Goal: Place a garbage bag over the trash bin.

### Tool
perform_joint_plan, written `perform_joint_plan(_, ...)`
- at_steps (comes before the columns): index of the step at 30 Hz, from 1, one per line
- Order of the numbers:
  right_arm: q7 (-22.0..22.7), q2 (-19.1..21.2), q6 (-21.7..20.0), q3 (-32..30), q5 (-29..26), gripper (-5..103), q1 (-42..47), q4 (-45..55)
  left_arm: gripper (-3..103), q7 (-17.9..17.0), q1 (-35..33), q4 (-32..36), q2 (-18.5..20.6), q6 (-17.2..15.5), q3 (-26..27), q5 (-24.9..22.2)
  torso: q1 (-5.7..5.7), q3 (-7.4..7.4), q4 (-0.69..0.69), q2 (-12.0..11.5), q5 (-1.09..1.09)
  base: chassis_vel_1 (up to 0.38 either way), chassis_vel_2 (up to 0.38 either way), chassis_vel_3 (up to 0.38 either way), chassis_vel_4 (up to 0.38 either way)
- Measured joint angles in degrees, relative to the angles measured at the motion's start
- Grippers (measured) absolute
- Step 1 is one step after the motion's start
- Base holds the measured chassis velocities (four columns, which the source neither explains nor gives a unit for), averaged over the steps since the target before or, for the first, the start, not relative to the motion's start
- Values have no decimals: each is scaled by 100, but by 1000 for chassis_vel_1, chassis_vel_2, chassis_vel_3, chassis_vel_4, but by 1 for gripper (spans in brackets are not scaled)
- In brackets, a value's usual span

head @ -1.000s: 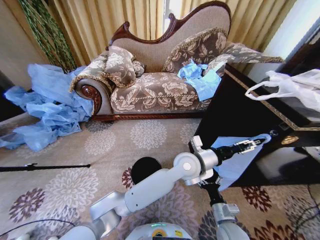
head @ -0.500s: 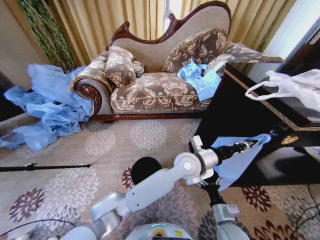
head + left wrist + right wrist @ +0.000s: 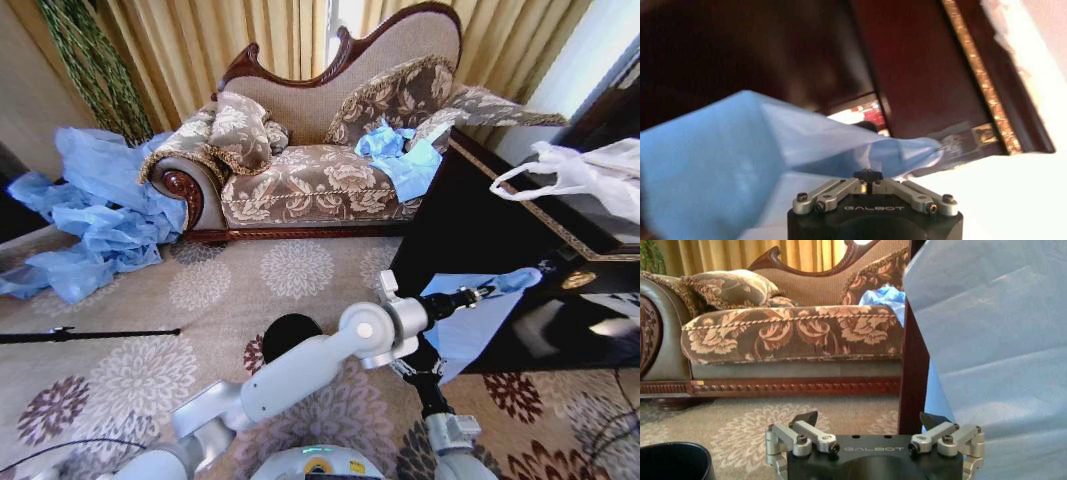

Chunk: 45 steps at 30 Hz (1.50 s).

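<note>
The left gripper (image 3: 478, 294) has its fingers pinching a corner of the garbage bag (image 3: 470, 325), which hangs off the dark desk (image 3: 500, 235); the thin film could slip free or snag the desk edge before reaching the trash bin (image 3: 290, 335), while the right gripper (image 3: 873, 427) waits, fingers spread.

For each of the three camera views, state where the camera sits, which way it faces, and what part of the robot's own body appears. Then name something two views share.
Head view: high on the robot, looking forward and down at the carpet, sofa and trash bin; both arms show, the left gripper pinching the garbage bag.
Left wrist view: behind the left gripper, facing the garbage bag and dark cabinet.
Right wrist view: low behind the open right gripper, facing the sofa.
Shared: the garbage bag appears in all three.
</note>
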State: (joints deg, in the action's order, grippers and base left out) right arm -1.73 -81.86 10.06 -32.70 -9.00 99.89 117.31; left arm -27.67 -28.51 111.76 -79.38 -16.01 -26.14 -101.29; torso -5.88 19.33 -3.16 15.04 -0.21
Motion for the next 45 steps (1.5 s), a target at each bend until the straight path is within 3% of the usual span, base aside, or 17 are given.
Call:
perform_joint_plan(2, -44, -25, 18, 5, -2, 100, 12, 5, 0, -216, -90, 236, 281, -65, 66, -141, 0, 0, -1, 0, 0, 0, 0, 0, 0)
perform_joint_plan(6, -334, -22, 46, -1, -25, 100, 75, 14, 0, -322, -320, 495, 742, -139, 240, -179, 0, 0, 0, 0, -1, 0, 0, 0, 0)
perform_joint_plan(15, -514, -52, 122, 107, 18, 100, 94, -85, 0, -326, -1072, 922, 1706, -541, 854, -175, 0, 0, 0, 0, -2, 0, 0, 0, 0)
perform_joint_plan(19, -629, -70, 136, 344, 199, 100, 73, -116, 0, -305, -1878, 1307, 2375, -810, 1492, -28, 0, 0, 0, 1, -3, 0, 0, 0, 0)
perform_joint_plan(23, -633, -82, 152, 481, 291, 100, 70, -166, 0, -238, -2474, 1548, 2741, -961, 2114, 2, 0, 0, -1, 1, -2, 0, 0, 0, 0)
perform_joint_plan(30, -632, -40, 173, 708, 362, 100, 27, -266, 0, -87, -3373, 1931, 3076, -1027, 2899, 141, 0, -1, -1, 1, -1, 0, 0, 0, 0)
perform_joint_plan(39, -641, -89, 266, 890, 430, 100, -6, -444, 0, -93, -4050, 1934, 3460, -1144, 3408, 966, 0, -1, -1, 1, 1, 0, 0, 0, 0)
perform_joint_plan(42, -711, -86, 309, 899, 423, 100, -17, -521, 0, 87, -4398, 1781, 3664, -1182, 3866, 1390, 0, 0, 1, 1, 0, 0, 0, 0, 0)
perform_joint_plan(45, -758, -65, 348, 880, 404, 100, 5, -561, 0, 106, -4574, 1739, 3732, -1275, 4218, 1493, 0, 0, -1, 1, 1, 0, 0, 0, 0)
